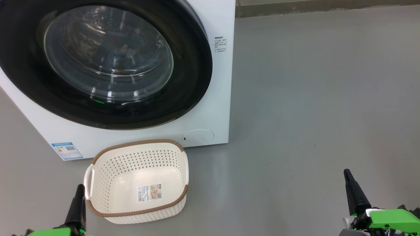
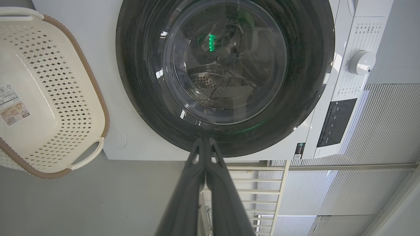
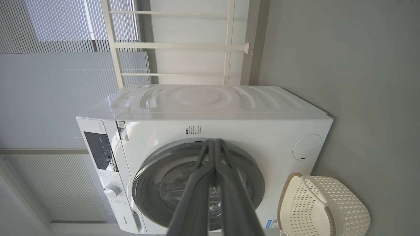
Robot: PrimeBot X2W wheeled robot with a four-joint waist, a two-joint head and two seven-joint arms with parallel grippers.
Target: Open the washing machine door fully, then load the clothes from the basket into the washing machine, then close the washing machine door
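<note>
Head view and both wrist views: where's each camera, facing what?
Head view: on the head, looking down at washing machine, basket; left fingers, right fingers at bottom corners.
Left wrist view: left wrist, facing the door past shut fingers.
Right wrist view: right wrist, facing the washing machine past shut fingers.
All share door and basket; wrist views rolled sideways.

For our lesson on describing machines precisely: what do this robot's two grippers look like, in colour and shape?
The left gripper and right gripper each have two long, dark grey fingers tapering to a narrow tip, with cut-outs near it. Each sits on a bright green housing; pale grey and black parts adjoin the right one.
</note>
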